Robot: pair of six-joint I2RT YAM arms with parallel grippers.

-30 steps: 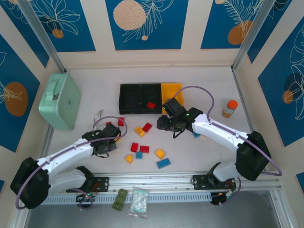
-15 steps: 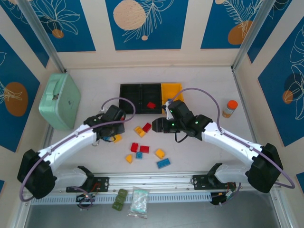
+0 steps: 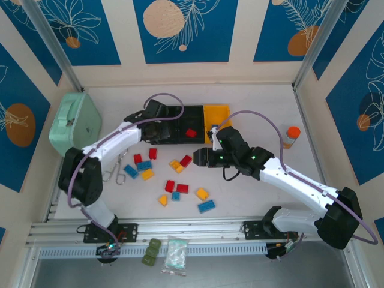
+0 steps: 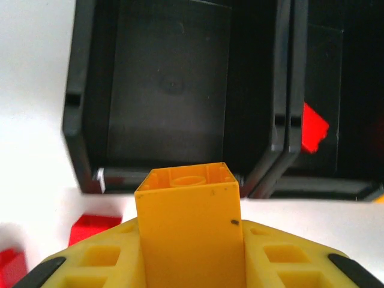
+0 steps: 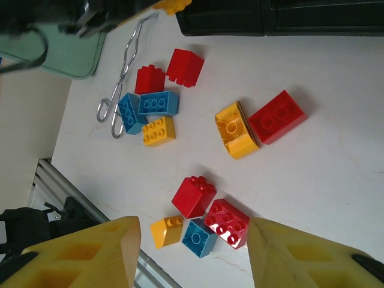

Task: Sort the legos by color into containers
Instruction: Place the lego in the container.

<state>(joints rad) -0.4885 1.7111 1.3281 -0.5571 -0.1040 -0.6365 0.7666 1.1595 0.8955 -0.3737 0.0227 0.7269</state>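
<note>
One yellow brick is pinched between the left fingers, held end-on with what looks like its hollow underside facing out. It sits right at the near wall of the left black bin. That bin looks bare, the middle bin has a red brick in it, and the yellow bin sits at the right end of the row. The right fingers stand well apart with nothing between them, hovering over the loose bricks scattered on the bench. These are reds, blues and yellows, some alone and some touching, such as a yellow piece pressed against a red piece. They look hard, stiff and very light, so they shouldn't crush or bend. The sides are smooth and glossy, though, and I'd expect one to twist or squirt out if caught by a corner or across the studs. The safest hold, to my eye, is across two flat opposite sides, with the pads on the wall rather than the bumps. Where two touch, I'd go for a lone piece first, or the neighbour may get dragged along.
</note>
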